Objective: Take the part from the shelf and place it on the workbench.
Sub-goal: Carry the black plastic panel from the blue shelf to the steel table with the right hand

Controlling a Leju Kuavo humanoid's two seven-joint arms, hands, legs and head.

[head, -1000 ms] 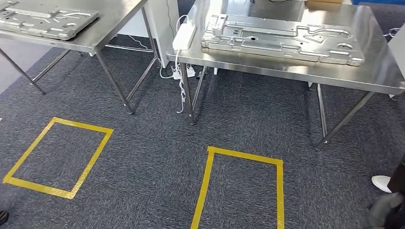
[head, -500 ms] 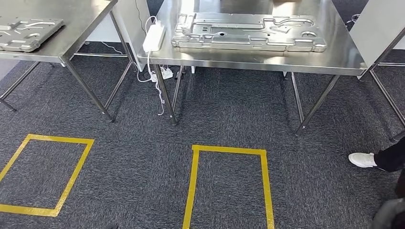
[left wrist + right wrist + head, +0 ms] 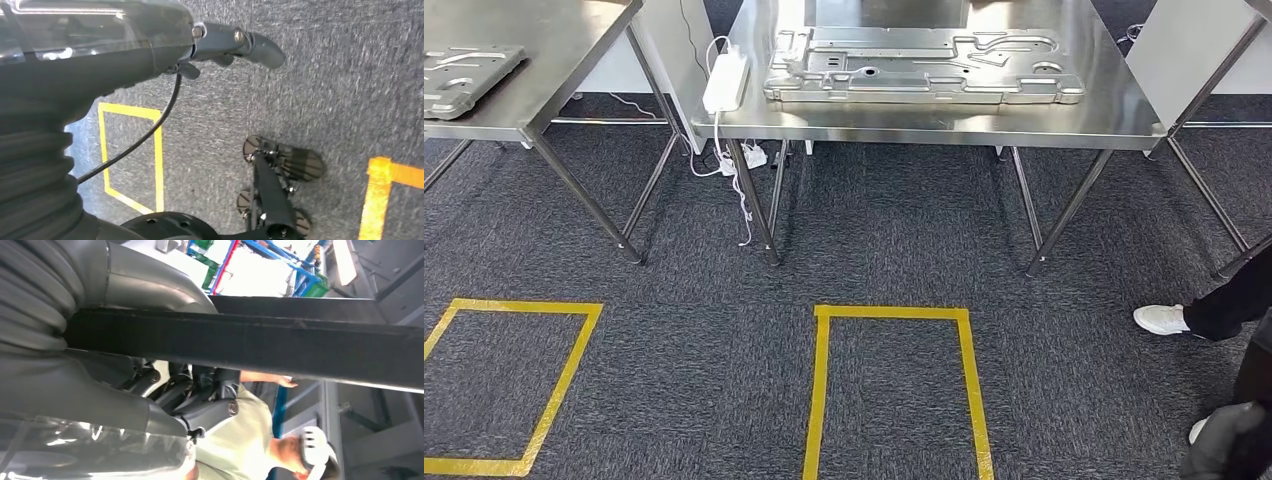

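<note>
In the right wrist view my right hand (image 3: pixel 165 385) grips a long black bar-shaped part (image 3: pixel 280 347). The bar lies between the grey thumb and the dark curled fingers (image 3: pixel 200 390) and runs across the whole picture. The steel workbench (image 3: pixel 944 122) stands straight ahead in the head view, beyond a yellow floor square (image 3: pixel 894 390). A large silver stamped plate (image 3: pixel 924 65) lies on it. My left hand (image 3: pixel 235 42) hangs over the carpet with its fingers stretched out and nothing in them.
A white power strip (image 3: pixel 726 80) lies on the bench's left edge, its cables hanging to the floor. A second steel table (image 3: pixel 554 95) at left carries another plate (image 3: pixel 464 75). A person's white shoe (image 3: pixel 1162 318) and dark trouser leg (image 3: pixel 1234 295) are at right. The right wrist view shows a person in a light green shirt (image 3: pixel 235 440).
The whole picture has slid left and the bench now sits square ahead, so the camera turned. The person's shoe and leg have come further into the picture at right.
</note>
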